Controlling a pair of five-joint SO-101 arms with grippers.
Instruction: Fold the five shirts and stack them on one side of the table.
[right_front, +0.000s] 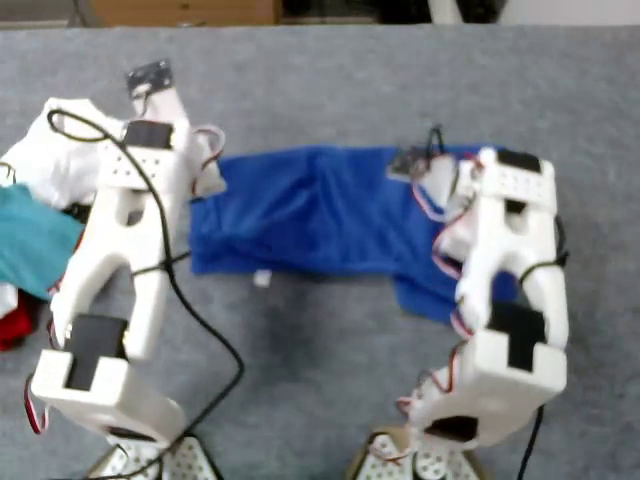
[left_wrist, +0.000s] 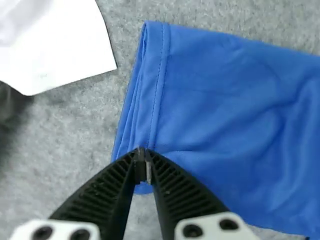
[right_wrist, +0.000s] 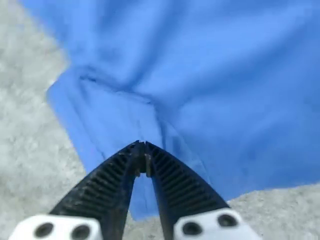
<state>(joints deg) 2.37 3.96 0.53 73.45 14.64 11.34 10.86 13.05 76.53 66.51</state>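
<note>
A blue shirt (right_front: 310, 215) lies crumpled across the middle of the grey table, partly folded lengthwise. My left gripper (right_front: 207, 182) is at the shirt's left end. In the left wrist view the left gripper (left_wrist: 143, 162) is shut, pinching the doubled hem of the blue shirt (left_wrist: 230, 100). My right gripper (right_front: 420, 170) is over the shirt's right part near its front edge. In the right wrist view the right gripper (right_wrist: 142, 157) is shut on a crease of the blue shirt (right_wrist: 210, 75).
At the table's left side a white shirt (right_front: 50, 155) lies bunched behind the left arm, with a teal shirt (right_front: 30, 245) and a red one (right_front: 12, 325) nearer the front. The white shirt (left_wrist: 50, 45) lies close to the blue hem. Bare grey table (right_front: 320, 90) stretches behind the shirt.
</note>
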